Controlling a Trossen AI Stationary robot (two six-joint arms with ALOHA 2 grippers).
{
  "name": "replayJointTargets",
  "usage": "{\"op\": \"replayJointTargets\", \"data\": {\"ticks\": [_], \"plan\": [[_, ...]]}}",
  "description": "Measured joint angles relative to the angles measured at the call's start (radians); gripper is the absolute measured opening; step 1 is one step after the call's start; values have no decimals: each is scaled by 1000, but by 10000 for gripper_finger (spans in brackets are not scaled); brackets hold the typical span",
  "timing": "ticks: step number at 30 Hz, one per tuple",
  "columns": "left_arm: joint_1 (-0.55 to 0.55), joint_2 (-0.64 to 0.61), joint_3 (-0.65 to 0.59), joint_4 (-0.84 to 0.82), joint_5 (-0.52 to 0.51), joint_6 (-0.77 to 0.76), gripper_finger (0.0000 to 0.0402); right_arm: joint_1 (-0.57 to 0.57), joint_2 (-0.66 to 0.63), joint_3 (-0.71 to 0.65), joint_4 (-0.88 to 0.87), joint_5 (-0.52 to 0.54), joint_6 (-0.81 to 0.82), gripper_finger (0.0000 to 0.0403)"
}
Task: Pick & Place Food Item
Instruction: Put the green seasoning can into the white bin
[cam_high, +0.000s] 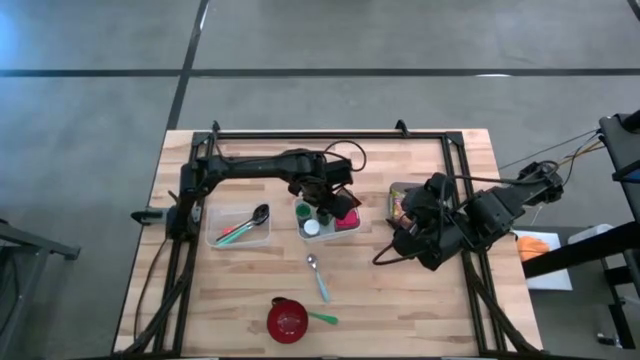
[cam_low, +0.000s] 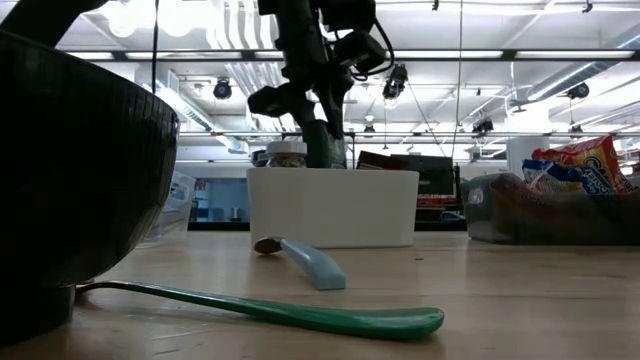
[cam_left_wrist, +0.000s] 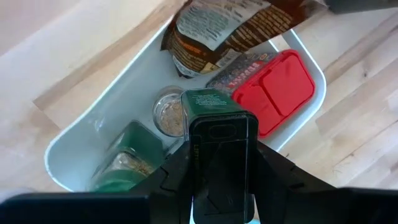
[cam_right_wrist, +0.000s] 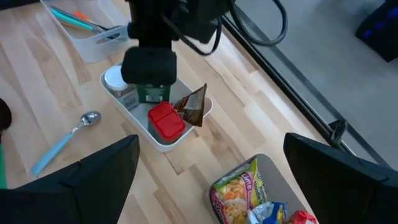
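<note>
green-lidded spice jar (cam_left_wrist: 208, 102) upright in left end effector (cam_left_wrist: 217, 134), over white bin (cam_left_wrist: 81, 134)

Light wood plank table (cam_high: 380, 300) with black frame rail (cam_high: 330, 134), grey concrete floor (cam_high: 300, 40) crossed by dark seam lines; bright ceiling strip lights (cam_low: 560, 60), shelving in the room beyond

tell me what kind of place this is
Probably a robotics lab or workshop hall: a wooden table on a bare concrete floor, strip lights on an open industrial ceiling, and shelving in the background.
</note>
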Motion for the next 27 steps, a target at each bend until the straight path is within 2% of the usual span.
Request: {"op": "replayJointTargets", "data": {"ticks": [14,21,27], "plan": [[28,-22,-1,-15,-42,65,113,0,0,-12,0,-28,0,394],[21,-34,-1,-9,37,58,113,0,0,-12,0,-28,-14,394],[-11,-34,-1,-4,48,29,113,0,0,-12,0,-28,-18,394]]}}
